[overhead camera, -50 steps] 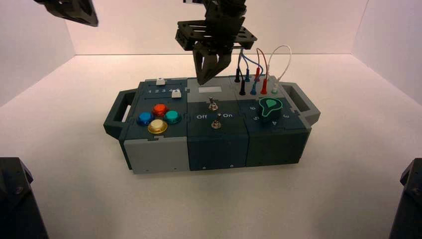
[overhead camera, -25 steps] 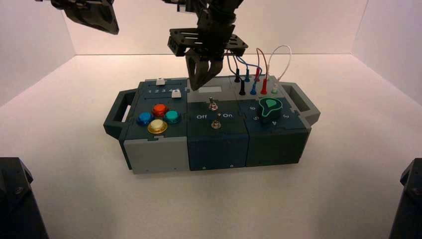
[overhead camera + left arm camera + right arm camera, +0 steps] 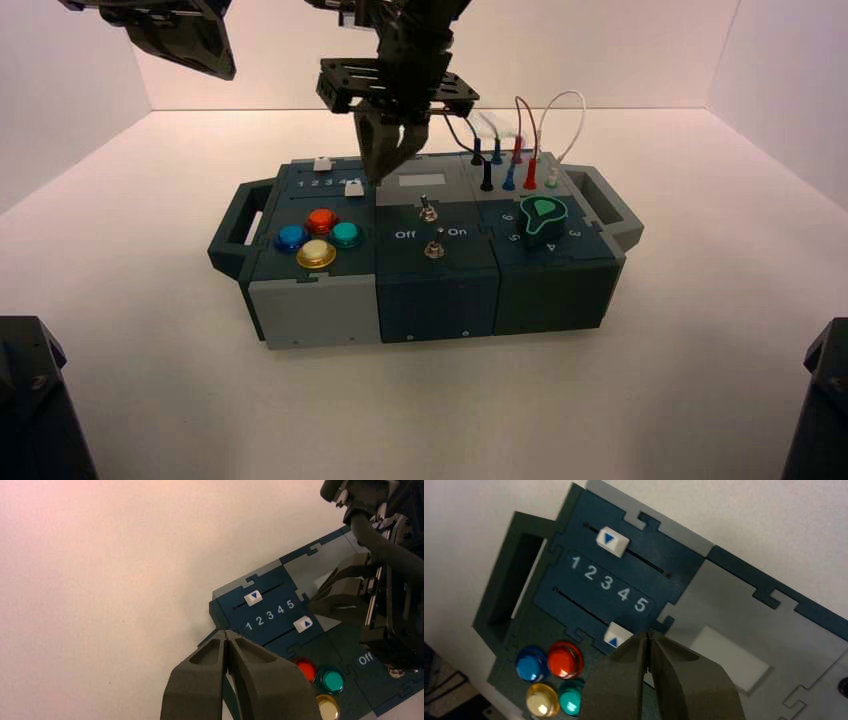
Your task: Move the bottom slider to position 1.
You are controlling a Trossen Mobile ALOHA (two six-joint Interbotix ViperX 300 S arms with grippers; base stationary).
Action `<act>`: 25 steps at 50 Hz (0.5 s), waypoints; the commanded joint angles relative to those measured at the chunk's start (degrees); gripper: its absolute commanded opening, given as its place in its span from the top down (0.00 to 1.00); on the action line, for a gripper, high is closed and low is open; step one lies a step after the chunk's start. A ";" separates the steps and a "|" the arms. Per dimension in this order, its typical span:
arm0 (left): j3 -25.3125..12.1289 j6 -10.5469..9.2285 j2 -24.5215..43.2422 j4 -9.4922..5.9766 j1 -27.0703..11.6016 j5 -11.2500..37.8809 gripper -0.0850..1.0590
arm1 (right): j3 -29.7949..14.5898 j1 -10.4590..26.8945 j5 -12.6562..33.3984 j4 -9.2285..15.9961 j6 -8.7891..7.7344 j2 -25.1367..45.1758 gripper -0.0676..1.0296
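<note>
Because the black two-fingered right tool hangs just beside the small white square bottom slider, closed and holding nothing, lateral error is the main concern. Slider lies near the 5 end of its slot; target is the printed white numeral 1, on the dark teal panel. Predicted faults: tips landing on the knob would press, not push; too high, they would skim over it; drift toward the round red button could press that instead. Pushing askew may jam the knob or shift the box. Left black tool: closed, empty, waiting left of the box.
</note>
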 commanded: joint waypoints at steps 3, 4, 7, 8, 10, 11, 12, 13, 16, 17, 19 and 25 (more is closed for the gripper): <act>-1.76 0.09 -0.44 0.00 0.00 0.70 0.95 | -2.02 0.97 0.35 1.23 0.18 -0.70 0.96; -1.85 0.18 -0.53 0.00 0.00 0.70 0.95 | -2.02 1.14 0.35 1.32 0.18 -0.70 0.96; -1.76 0.18 -0.53 0.09 0.00 0.88 0.95 | -2.20 1.41 0.44 1.49 0.18 -0.44 0.96; -1.85 0.18 -0.53 0.09 0.00 1.05 0.95 | -2.20 1.49 0.44 1.67 0.18 -0.26 0.96; -1.85 0.18 -0.62 0.18 0.00 1.14 0.95 | -2.20 1.67 0.53 1.85 0.18 -0.18 0.96; -1.93 0.18 -0.53 0.18 0.00 1.23 0.95 | -2.20 1.67 0.62 2.11 0.18 -0.18 0.96; -2.02 0.18 -0.62 0.26 0.00 1.32 0.95 | -2.37 1.76 0.62 2.11 0.18 -0.18 0.96; -2.02 0.18 -0.62 0.26 0.00 1.32 0.95 | -2.37 1.85 0.70 2.20 0.18 -0.18 0.96; -2.02 0.26 -0.62 0.35 0.00 1.49 0.95 | -2.37 1.93 0.70 2.29 0.18 -0.09 0.96; -2.11 0.18 -0.62 0.44 0.00 1.58 0.95 | -2.37 1.93 0.70 2.37 0.18 -0.09 0.96; -2.11 0.26 -0.62 0.53 0.00 1.76 0.95 | -2.37 2.02 0.70 2.55 0.18 -0.09 0.96; -2.20 0.53 -0.62 0.62 0.00 2.20 0.95 | -2.64 2.02 0.79 2.99 0.18 -0.09 0.96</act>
